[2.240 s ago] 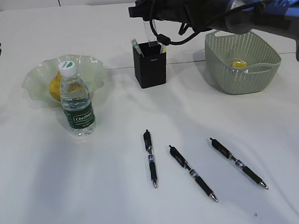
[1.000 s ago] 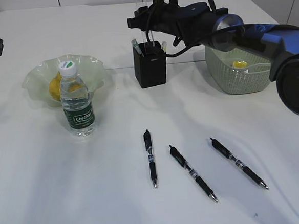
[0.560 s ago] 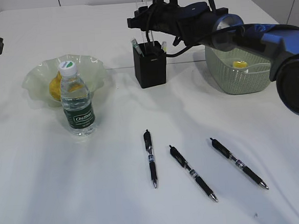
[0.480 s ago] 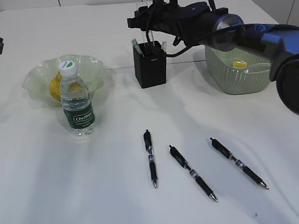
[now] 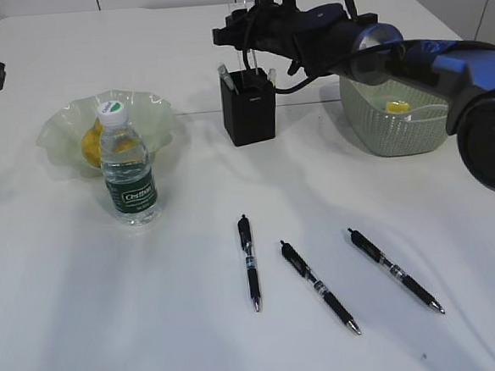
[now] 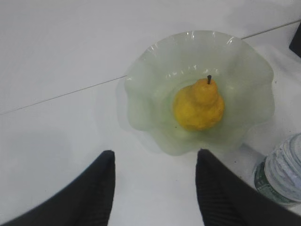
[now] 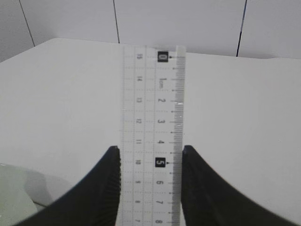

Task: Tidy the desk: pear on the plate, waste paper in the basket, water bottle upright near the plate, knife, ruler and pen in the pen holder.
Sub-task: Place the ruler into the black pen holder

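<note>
Above the black square pen holder (image 5: 248, 106) at the far middle, the right gripper (image 7: 149, 162) pinches a clear plastic ruler (image 7: 152, 122) by its edges; thin, light and slick, it could slip. Left gripper (image 6: 153, 188) hangs open over the yellow pear (image 6: 199, 104).

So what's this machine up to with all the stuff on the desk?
It is tidying the desk. The right gripper holds a clear ruler between its fingers, above the black pen holder. The pear already sits on the plate, with the water bottle upright beside it. Three pens lie on the table. The left gripper hangs open, holding nothing, near the plate.
</note>
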### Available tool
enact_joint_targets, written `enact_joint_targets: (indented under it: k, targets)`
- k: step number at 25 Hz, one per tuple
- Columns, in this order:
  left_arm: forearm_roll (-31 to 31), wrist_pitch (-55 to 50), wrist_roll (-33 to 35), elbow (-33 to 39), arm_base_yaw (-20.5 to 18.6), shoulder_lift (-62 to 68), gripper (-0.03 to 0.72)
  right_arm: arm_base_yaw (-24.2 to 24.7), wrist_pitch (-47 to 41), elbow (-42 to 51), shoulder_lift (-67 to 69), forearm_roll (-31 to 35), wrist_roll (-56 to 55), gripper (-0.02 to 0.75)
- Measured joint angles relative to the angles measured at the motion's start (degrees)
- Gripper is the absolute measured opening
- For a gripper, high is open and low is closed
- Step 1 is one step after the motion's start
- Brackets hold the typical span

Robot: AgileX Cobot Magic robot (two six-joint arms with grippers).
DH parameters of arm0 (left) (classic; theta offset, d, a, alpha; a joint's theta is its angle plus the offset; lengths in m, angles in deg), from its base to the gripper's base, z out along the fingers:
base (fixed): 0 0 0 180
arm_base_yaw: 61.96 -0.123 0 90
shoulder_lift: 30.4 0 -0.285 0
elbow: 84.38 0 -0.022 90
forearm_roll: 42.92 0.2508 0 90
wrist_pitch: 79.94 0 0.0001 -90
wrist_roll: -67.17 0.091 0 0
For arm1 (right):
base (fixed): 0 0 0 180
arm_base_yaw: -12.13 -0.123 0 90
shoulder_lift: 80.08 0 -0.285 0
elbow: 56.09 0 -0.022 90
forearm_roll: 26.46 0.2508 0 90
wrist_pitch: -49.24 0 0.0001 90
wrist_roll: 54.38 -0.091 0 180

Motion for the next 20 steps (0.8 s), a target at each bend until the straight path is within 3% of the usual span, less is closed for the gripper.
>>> enact_joint_targets:
  k: [20]
  targets:
    - [0.0, 0.0, 0.0, 0.0, 0.0, 0.0, 0.383, 0.0, 1.6, -0.3, 0.0, 0.2, 0.0, 0.282]
